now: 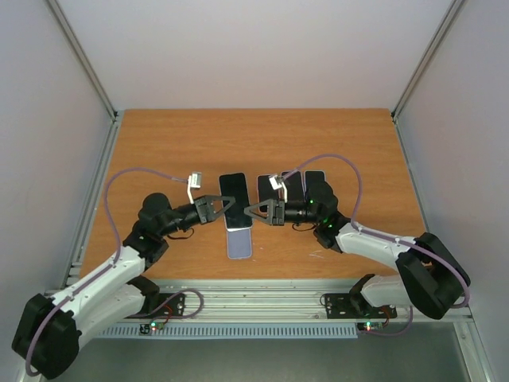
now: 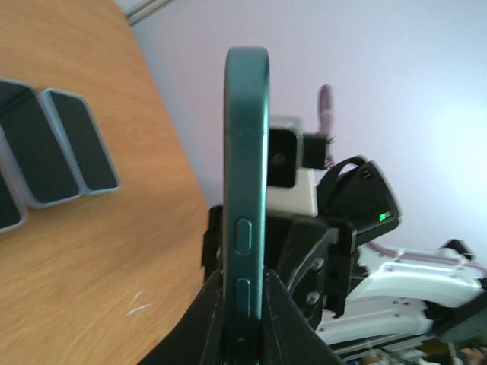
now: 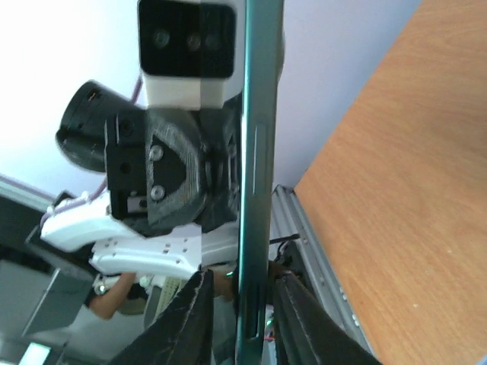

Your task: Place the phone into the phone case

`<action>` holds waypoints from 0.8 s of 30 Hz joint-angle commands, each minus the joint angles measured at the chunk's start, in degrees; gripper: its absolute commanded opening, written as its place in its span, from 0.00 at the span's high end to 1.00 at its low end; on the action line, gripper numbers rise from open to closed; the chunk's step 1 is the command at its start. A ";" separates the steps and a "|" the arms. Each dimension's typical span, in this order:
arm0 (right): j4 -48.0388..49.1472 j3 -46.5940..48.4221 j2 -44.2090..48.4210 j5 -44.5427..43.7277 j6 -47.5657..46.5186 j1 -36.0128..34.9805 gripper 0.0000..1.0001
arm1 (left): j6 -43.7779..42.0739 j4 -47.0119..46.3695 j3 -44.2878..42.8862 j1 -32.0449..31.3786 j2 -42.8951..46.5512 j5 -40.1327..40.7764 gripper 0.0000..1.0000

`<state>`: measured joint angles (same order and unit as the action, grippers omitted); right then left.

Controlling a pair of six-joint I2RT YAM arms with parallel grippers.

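The phone hangs flat above the table's front middle, dark screen up. In the left wrist view its teal edge (image 2: 247, 152) with two side buttons stands between the fingers, and my left gripper (image 2: 243, 304) is shut on it, coming from the left (image 1: 229, 208). My right gripper (image 1: 248, 211) faces it from the right. Its jaws straddle the same thin teal edge (image 3: 257, 152) with a gap on each side, so that gripper (image 3: 243, 304) is open. A pale phone case lies on the table just in front, partly beneath the phone.
Several more dark phones in pale cases (image 1: 302, 187) lie flat behind my right gripper; three of them (image 2: 57, 148) show in the left wrist view. A metal rail (image 1: 262, 294) runs along the table's near edge. White walls close in the back and both sides.
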<state>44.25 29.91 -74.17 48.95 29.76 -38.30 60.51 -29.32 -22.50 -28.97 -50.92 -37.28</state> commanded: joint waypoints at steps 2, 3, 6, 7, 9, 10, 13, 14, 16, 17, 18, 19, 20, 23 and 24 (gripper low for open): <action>-4.35 0.93 -1.71 -1.94 -3.66 2.71 0.69 | -7.98 21.63 -3.64 -0.03 4.71 6.66 1.00; -6.27 0.90 -1.92 -2.42 -4.67 2.97 0.67 | -9.70 24.88 -4.29 -0.08 5.43 8.03 1.00; -11.77 0.73 -2.50 -5.17 -7.56 3.16 0.63 | -12.16 34.57 -6.30 -0.16 5.27 10.77 1.00; -13.46 0.68 -2.62 -5.88 -8.49 3.15 0.63 | -12.72 36.89 -6.78 -0.13 4.77 11.41 1.00; -16.59 0.59 -3.22 -8.15 -9.60 3.15 0.63 | -12.89 39.06 -6.87 -0.16 3.58 12.02 1.00; -18.37 0.76 -4.00 -9.13 -10.03 3.15 0.63 | -12.35 39.47 -6.67 -0.20 3.03 12.17 0.99; -24.01 2.03 -6.43 -10.98 -11.13 3.15 0.64 | -10.85 39.60 -5.60 -0.93 1.04 12.80 0.99; -24.58 1.97 -7.17 -11.24 -11.20 3.15 0.64 | -10.02 39.58 -5.31 -1.30 0.13 13.15 1.00; -23.52 1.15 -8.80 -12.03 -10.81 3.15 0.64 | -9.34 39.57 -4.89 -2.24 -1.95 14.10 0.99; -23.10 0.83 -9.56 -12.42 -10.52 3.15 0.65 | -9.20 39.40 -4.84 -2.76 -2.97 14.60 1.00; -22.81 0.63 -10.43 -12.85 -10.19 3.15 0.66 | -9.10 39.01 -4.79 -3.42 -4.13 15.27 0.99; -22.73 0.59 -11.30 -13.21 -9.86 3.14 0.67 | -8.82 38.18 -4.67 -4.05 -5.12 15.75 0.99; -22.61 0.66 -12.35 -13.45 -9.40 3.15 0.68 | -8.63 37.38 -4.61 -4.68 -6.22 16.35 0.99; -21.39 1.05 -15.97 -13.04 -8.12 3.16 0.69 | -7.73 35.02 -4.71 -6.05 -10.17 17.67 1.00; -20.86 1.11 -17.01 -12.86 -7.65 3.15 0.70 | -7.50 34.23 -4.70 -6.35 -11.57 17.86 1.00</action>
<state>22.39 30.26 -88.64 36.95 20.88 -35.31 51.51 11.20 -26.96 -34.04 -58.92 -21.47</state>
